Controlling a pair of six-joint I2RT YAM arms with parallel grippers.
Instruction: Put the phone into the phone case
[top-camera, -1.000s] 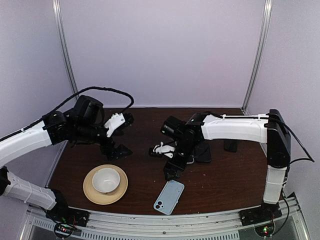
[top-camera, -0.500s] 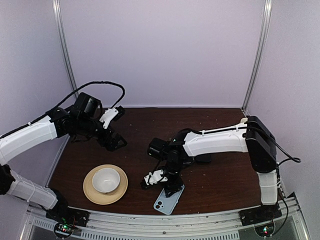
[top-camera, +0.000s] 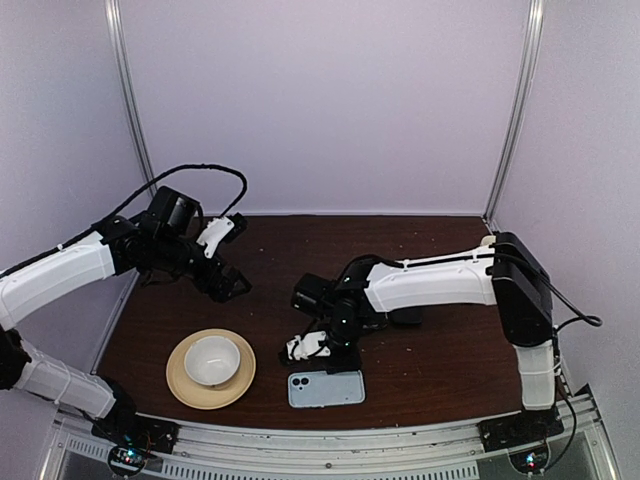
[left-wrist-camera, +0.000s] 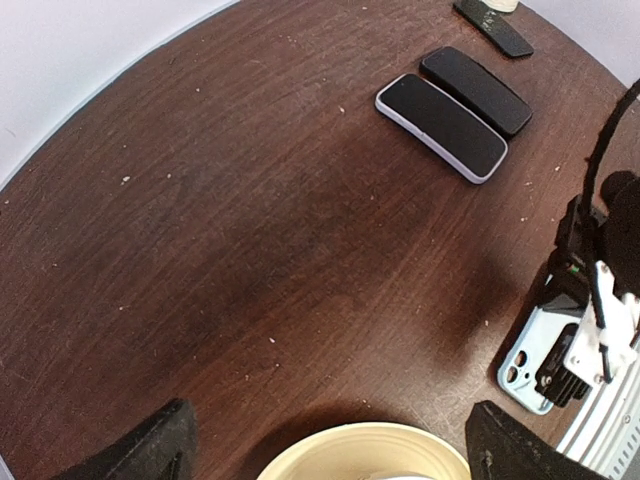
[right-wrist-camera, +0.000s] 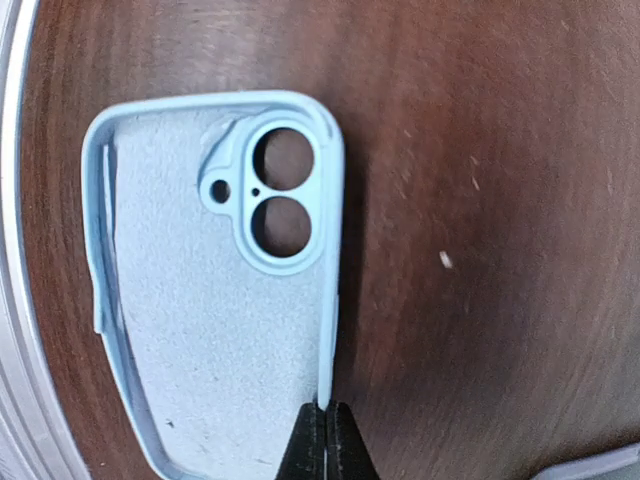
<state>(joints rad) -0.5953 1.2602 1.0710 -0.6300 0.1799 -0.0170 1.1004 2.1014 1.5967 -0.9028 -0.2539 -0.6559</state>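
Observation:
The phone case (top-camera: 326, 388) is a light-blue shell lying open side up near the table's front edge. In the right wrist view its fuzzy lining (right-wrist-camera: 210, 330) and camera holes show, with wood visible through the holes. My right gripper (right-wrist-camera: 325, 440) is shut, pinching the thin rim of the case's long side; from above it (top-camera: 322, 358) stands over the case's far edge. The phone (left-wrist-camera: 476, 90) is a black-faced slab with a light rim lying flat far behind, mostly hidden under the right arm from above. My left gripper (top-camera: 228, 260) hangs open and empty above the table at the left.
An all-black slab lies beside the phone. A small black object (left-wrist-camera: 493, 25) sits farther back. A white bowl (top-camera: 211, 358) stands on a tan plate (top-camera: 180, 385) at the front left, just under the left gripper (left-wrist-camera: 330, 455).
My right gripper has dropped to the phone case and shut on its rim. The case has swung from diagonal to parallel with the front edge. The left arm pulled back slightly, then held still.

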